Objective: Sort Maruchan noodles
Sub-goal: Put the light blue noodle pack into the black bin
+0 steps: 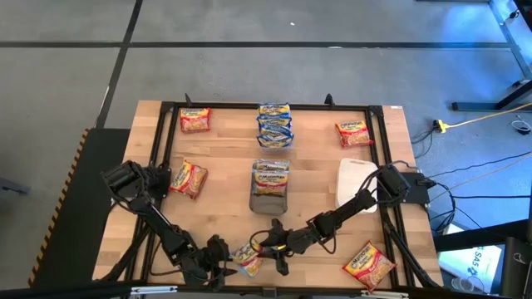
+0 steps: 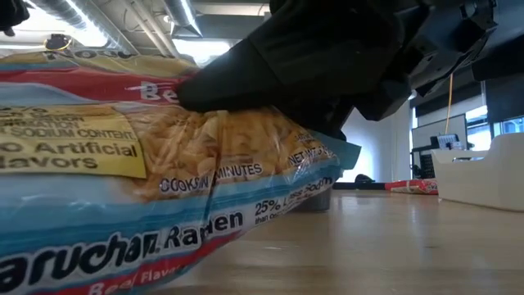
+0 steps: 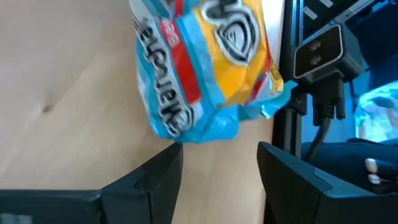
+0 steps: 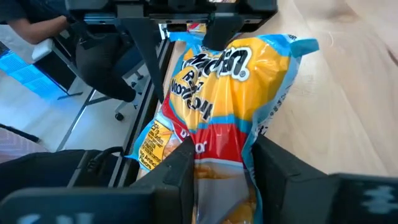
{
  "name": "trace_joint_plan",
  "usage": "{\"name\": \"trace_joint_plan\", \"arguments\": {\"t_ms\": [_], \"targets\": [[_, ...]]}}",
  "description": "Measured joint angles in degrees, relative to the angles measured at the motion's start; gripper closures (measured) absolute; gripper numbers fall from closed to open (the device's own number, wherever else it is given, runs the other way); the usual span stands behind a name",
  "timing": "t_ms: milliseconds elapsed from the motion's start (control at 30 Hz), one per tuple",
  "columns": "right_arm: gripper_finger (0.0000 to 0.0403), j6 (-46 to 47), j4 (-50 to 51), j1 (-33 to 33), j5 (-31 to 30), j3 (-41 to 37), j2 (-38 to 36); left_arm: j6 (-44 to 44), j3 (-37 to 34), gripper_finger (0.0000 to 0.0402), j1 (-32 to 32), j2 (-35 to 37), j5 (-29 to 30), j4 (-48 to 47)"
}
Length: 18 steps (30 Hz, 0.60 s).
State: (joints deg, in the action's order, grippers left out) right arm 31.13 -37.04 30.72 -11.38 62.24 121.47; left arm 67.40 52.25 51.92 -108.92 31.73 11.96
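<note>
- Looking down from above, I see both my arms reach to the near edge of the table (image 1: 224,162), close to each other.
- My right gripper (image 1: 264,249) has its two fingers (image 4: 177,171) pressed on a blue, yellow and red noodle packet (image 4: 221,99). The packet is squeezed between them, so I say it is held.
- That packet is held above the wood just beside the table's near edge, between my two grippers.
- My left gripper (image 3: 221,165) is partly open and holds nothing. The same packet sits just past its fingertips, not touching them as far as I can tell.
- In the low view the packet (image 2: 155,188) fills most of the picture, with a dark gripper on top of it.
- Farther from my right gripper, in the middle of the table, is a dark mesh basket (image 1: 268,202) with packets (image 1: 270,174) in it.
- Past the basket, at the far edge, is a stack of blue packets (image 1: 274,124).
- Red-orange packets lie apart: two far corners (image 1: 194,120) (image 1: 353,132), one near my left arm (image 1: 189,178), and one near corner on my right side (image 1: 368,264).
- A white tub (image 1: 356,181) sits by my right arm.
</note>
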Motion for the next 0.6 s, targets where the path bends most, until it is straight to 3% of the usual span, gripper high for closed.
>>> {"name": "trace_joint_plan", "arguments": {"t_ms": [200, 500, 600], "targets": [[0.0297, -0.17, -0.04, 0.0, -0.02, 0.0, -0.02, 2.72, 0.06, 0.02, 0.79, 4.08, -1.16, -4.72], [0.0295, -1.3, -0.33, 0.0, -0.59, 0.0, -0.07, -0.03, 0.07, 0.02, 0.64, 10.53, 5.58, -8.23], [0.0295, -1.63, -0.24, 0.0, -1.05, 0.0, -0.07, 1.17, 0.07, 0.0198, -1.28, 10.53, 3.2, -8.37]]}}
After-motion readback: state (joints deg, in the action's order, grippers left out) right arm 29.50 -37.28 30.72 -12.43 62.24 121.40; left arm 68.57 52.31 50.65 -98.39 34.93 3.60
